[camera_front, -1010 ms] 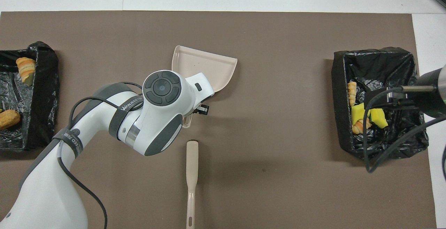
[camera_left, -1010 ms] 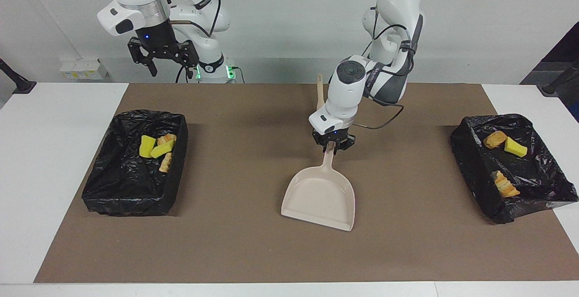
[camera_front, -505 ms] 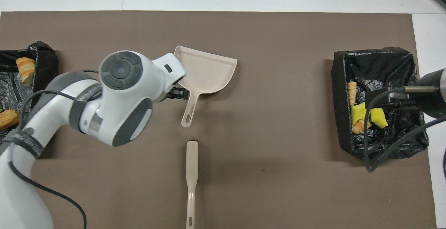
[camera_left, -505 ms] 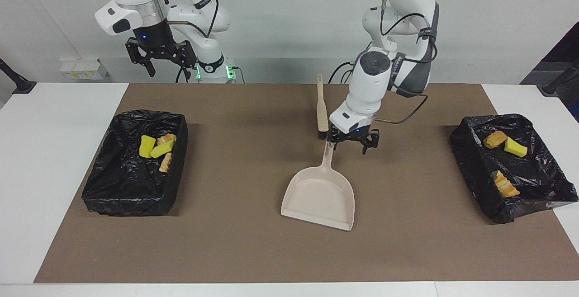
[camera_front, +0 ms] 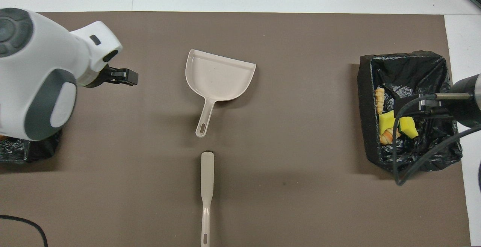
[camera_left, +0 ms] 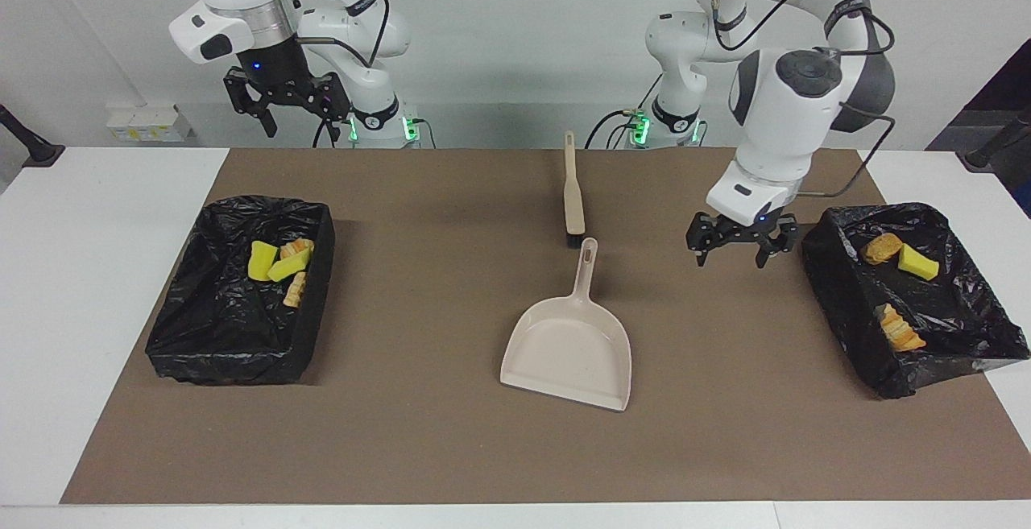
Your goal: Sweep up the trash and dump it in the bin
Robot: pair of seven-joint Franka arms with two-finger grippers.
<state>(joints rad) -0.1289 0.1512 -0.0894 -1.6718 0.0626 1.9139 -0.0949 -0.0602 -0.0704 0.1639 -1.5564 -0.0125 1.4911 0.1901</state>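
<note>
The trash lies in two black-lined bins. Yellow sponge pieces (camera_left: 262, 261) and tan chunks sit in the bin (camera_left: 233, 360) at the right arm's end, also seen from overhead (camera_front: 363, 108). An orange chunk (camera_left: 882, 247), a yellow piece (camera_left: 918, 262) and another chunk lie in the bin (camera_left: 846, 303) at the left arm's end. The beige dustpan (camera_left: 568, 348) rests empty on the mat's middle. My left gripper (camera_left: 731, 259) hangs open and empty over the mat between dustpan and its bin. My right gripper (camera_left: 302, 114) waits open, raised near its base.
A beige brush (camera_left: 573, 195) lies on the brown mat (camera_left: 435, 432), just nearer to the robots than the dustpan's handle tip, in line with it. In the overhead view my left arm covers most of the bin at its end.
My left gripper opened, let go of the dustpan handle, and swung toward the left arm's end of the table. The dustpan stays put. The right arm has hardly moved.
</note>
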